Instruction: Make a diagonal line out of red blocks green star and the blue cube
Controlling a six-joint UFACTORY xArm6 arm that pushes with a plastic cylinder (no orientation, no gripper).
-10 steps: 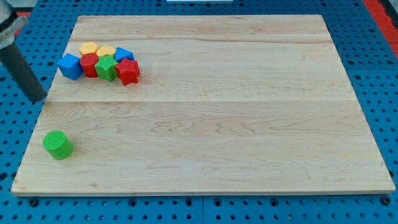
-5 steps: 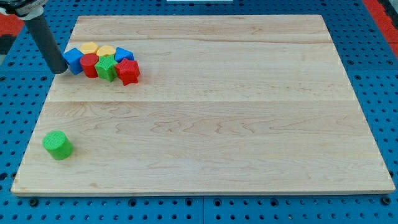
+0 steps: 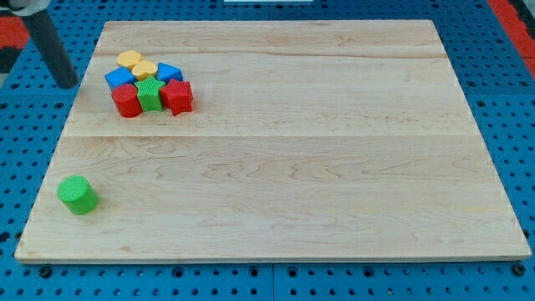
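Observation:
A tight cluster of blocks sits at the upper left of the wooden board (image 3: 292, 150). In it are a red cylinder (image 3: 126, 99), a green star (image 3: 150, 94), a red block (image 3: 176, 96), a blue cube (image 3: 120, 78), a second blue block (image 3: 169, 73) and two yellow blocks (image 3: 129, 59) (image 3: 145, 68). The red cylinder, green star and red block stand side by side in a row at the cluster's lower edge. My tip (image 3: 67, 84) is off the board's left edge, to the left of the blue cube and apart from it.
A green cylinder (image 3: 78, 195) stands alone near the board's lower left corner. The board lies on a blue pegboard surface (image 3: 518, 125).
My tip swung up to the cluster's left side and pushed the blue cube right and up into the cluster, shifting the blocks slightly right. It has now drawn back left, off the blocks.

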